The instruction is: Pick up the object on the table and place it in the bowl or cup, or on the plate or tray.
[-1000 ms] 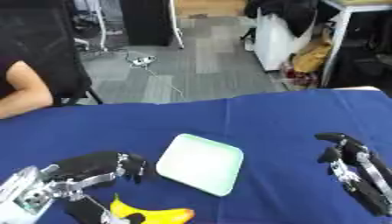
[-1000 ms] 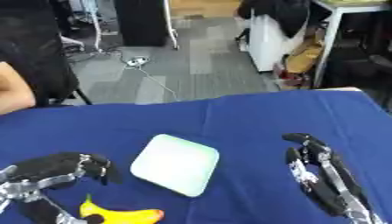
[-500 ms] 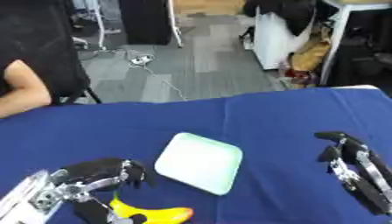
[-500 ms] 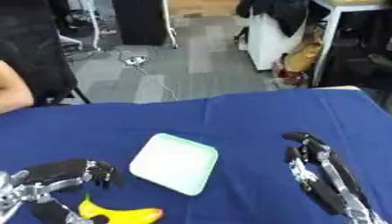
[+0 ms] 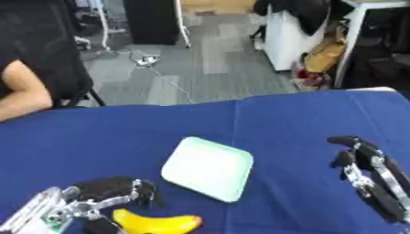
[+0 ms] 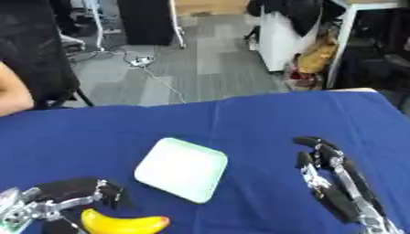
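The banana [image 5: 156, 223] lies at the near edge of the blue surface [image 5: 304, 114], toward its left corner, with the pale green plate [image 5: 208, 168] just beyond it and a little to the right — near, but apart from it. The step in hand looks like the grasp. To do it well, the left hand [image 5: 108, 192] should come down over the middle of the banana, thumb on one side and fingers on the other across its curve, and close only once the fruit sits between them; a pinch at a tapered end would likely let it swing. The carry is then short, so a low lift and a level set-down near the plate's centre should do.

The left hand reaches in from the near left corner, fingers curled and hanging just above and to the left of the banana, enclosing nothing that shows; whether the thumb touches the fruit cannot be told. The right hand [image 6: 324, 171] rests idle near the right edge, fingers relaxed and pointing away from the robot — holding nothing.
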Controlling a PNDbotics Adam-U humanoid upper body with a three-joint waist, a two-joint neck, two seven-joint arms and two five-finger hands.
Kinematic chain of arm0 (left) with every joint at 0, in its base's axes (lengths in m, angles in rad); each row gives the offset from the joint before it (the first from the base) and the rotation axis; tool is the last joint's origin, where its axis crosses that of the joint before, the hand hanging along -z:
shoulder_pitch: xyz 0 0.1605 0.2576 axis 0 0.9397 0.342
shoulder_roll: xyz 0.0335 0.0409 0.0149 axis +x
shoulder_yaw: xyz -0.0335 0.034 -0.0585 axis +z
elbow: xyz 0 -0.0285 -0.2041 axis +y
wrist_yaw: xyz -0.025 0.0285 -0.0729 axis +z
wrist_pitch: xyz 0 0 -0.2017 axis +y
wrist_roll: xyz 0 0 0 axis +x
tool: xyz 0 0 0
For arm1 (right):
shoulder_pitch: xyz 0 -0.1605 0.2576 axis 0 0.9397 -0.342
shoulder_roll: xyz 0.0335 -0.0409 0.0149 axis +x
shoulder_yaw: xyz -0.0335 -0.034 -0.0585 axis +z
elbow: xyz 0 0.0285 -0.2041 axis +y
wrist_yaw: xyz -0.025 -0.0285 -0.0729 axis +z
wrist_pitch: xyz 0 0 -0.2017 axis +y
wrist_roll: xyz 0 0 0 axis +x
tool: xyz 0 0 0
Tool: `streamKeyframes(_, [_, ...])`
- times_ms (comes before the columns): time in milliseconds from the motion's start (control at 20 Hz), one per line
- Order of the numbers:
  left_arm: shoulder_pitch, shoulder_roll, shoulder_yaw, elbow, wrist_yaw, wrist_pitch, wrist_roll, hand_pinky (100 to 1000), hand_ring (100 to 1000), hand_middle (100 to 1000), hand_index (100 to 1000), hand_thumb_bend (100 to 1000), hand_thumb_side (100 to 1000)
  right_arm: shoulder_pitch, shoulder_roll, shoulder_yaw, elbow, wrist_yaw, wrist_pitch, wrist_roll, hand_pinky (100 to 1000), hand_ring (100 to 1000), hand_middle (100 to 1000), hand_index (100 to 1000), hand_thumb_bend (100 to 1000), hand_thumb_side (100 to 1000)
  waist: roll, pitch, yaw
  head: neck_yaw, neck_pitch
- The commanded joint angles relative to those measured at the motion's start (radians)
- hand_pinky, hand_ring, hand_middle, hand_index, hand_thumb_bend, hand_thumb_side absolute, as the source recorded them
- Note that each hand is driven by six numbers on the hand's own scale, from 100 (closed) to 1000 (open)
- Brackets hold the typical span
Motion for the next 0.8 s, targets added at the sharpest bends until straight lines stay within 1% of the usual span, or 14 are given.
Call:
streamKeyframes(50, [-0.015, 0.008, -0.005, -0.003, -0.013, -0.008, -0.007, 554, 624, 686, 813, 225, 718, -0.018, -0.010, -0.004, -0.007, 0.007, -0.001, 0.004, 406, 563, 804, 864, 100, 885, -0.001, -0.016, -0.002, 0.004, 0.004])
streamKeyframes(350, [-0.017, -0.001, -0.029, -0.013, -0.018, -0.020, -0.021, 540, 585, 648, 791, 224, 715, -0.019, -0.008, -0.004, -0.006, 0.008, -0.002, 0.004, 406, 563, 804, 864, 100, 886, 0.000, -0.015, -0.002, 0.003, 0.006])
streamKeyframes(550, [-0.014, -0.005, -0.038, -0.011, -0.025, -0.020, -0.023, 516, 552, 620, 766, 221, 708, -0.019, -0.008, -0.004, -0.005, 0.008, -0.002, 0.004, 406, 563, 804, 865, 100, 887, 0.001, -0.015, -0.001, 0.001, 0.006])
streamKeyframes(800, [-0.014, -0.017, -0.042, 0.005, -0.048, -0.021, -0.019, 492, 511, 596, 758, 214, 689, -0.021, -0.006, -0.003, -0.004, 0.008, -0.002, 0.005, 406, 563, 804, 865, 100, 889, 0.001, -0.015, -0.001, 0.000, 0.005])
